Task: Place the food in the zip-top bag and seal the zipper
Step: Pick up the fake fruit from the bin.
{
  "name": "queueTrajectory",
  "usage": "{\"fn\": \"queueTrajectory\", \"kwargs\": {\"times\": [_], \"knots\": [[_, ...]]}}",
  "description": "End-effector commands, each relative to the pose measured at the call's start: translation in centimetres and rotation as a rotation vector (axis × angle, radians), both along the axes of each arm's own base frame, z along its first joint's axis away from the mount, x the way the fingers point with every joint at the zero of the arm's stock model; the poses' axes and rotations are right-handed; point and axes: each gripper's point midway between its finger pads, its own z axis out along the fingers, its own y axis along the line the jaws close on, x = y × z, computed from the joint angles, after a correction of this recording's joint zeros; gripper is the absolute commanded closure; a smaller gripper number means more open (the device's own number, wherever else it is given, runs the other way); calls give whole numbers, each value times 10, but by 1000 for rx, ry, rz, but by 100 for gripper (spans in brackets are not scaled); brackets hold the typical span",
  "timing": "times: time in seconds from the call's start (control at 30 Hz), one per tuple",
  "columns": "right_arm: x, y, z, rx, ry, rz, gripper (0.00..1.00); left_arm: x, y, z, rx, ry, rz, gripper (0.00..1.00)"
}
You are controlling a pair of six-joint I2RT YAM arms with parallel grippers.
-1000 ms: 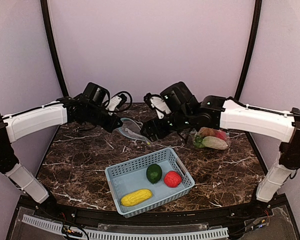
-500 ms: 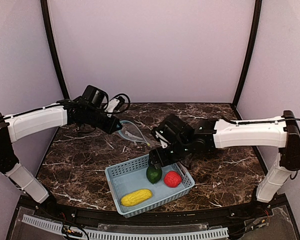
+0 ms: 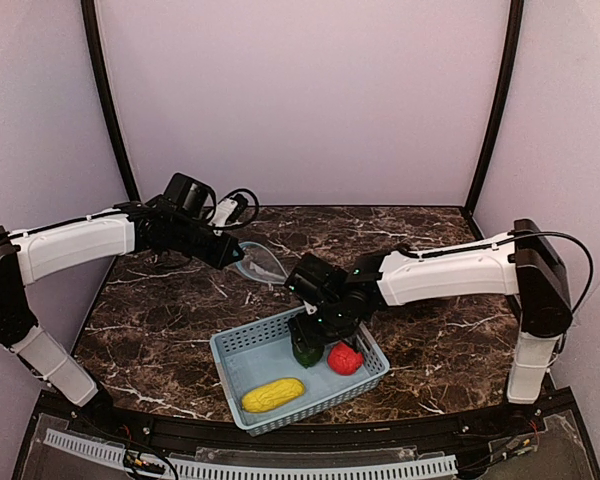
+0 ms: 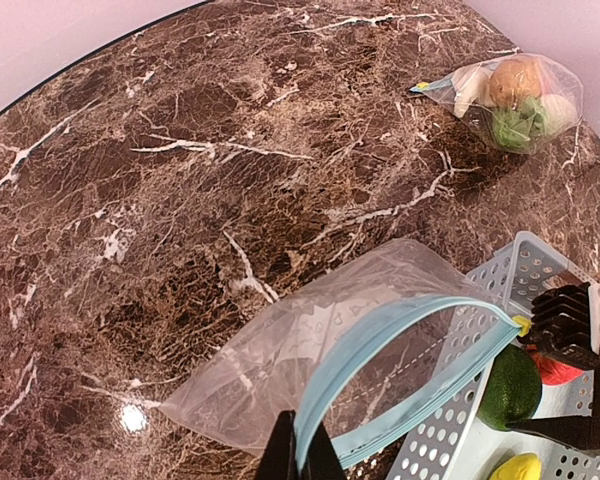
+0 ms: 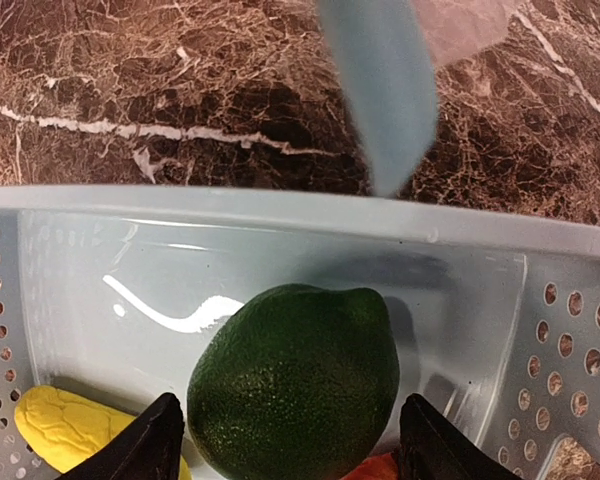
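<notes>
Spread right end effector (image 5: 294, 442) is straddling the dark green fruit (image 5: 295, 375) in the basket (image 5: 280, 212); left end effector (image 4: 300, 455) is pinching the zip-top bag (image 4: 310, 345).

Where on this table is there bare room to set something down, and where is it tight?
Bare marble lies left of the basket, and again right of it. Crowded: the basket's far side, where the open bag and the right jaws around the green fruit meet.

Right claw (image 3: 307, 350) now down in the basket (image 3: 242, 345), astride the dark green fruit (image 5: 295, 385).
</notes>
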Motion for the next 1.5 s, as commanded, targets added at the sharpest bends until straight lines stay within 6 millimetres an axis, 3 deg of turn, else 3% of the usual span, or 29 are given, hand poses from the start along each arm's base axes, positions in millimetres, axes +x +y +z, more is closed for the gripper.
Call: {"fn": "queueTrajectory", "kwargs": {"times": [0.0,0.3,0.53,0.7,0.87,1.07,1.23,1.37,1.47], "knots": [[1,8,-4,-14,-8,-5,29,-3,3,11,-24,-20,4,99],[-1,8,-16,-37,7,-9,42,-3,3,10,-18,-21,6,99],[2,5,-4,-25,-23,-19,51,-3,5,10,-13,-24,9,99],[-1,12,35,76,-79,48,52,-4,4,13,-23,-25,2,99],[-8,15,90,231,-180,143,52,-6,1,20,-48,-29,-14,99],[-3,24,172,434,-421,263,52,-10,-2,33,-101,-35,-40,99],[12,38,228,469,-687,379,52,-19,-12,51,-188,-39,-99,99],[23,51,249,422,-830,456,52,-31,-24,59,-249,-12,-179,99],[33,57,244,344,-890,488,53,-39,-29,62,-271,14,-226,99]]}}
